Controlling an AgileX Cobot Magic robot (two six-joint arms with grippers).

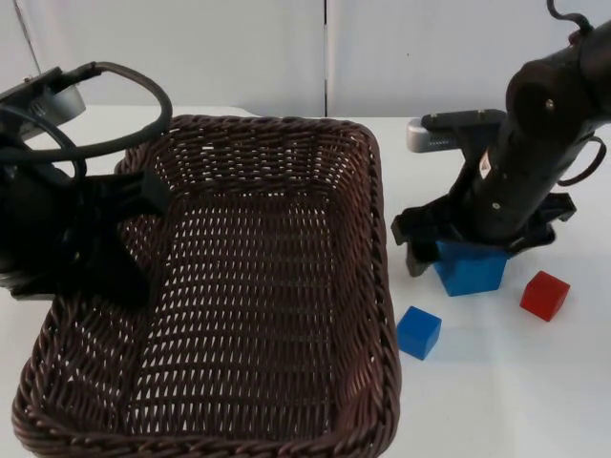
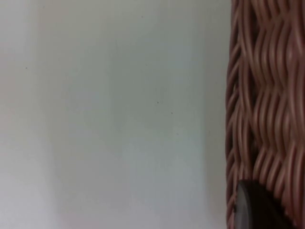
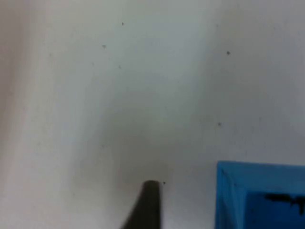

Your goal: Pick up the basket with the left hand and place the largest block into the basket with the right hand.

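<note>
Fingers of the right gripper [image 1: 470, 250] stand apart astride the large blue block [image 1: 470, 267] on the table [image 1: 535, 382], near the small blue block [image 1: 418, 332] and red block [image 1: 545, 295], while the left gripper [image 1: 143, 200] clamps the wicker basket's [image 1: 277, 286] left rim.

We see basket [image 1: 248, 286] interior open, nothing inside. Right gripper [image 1: 468, 250] straddles large blue block [image 1: 470, 268]. Small blue block [image 1: 418, 332] at its 7 o'clock, red block [image 1: 544, 295] at 4 o'clock; bare table [image 1: 516, 401] beyond.
</note>
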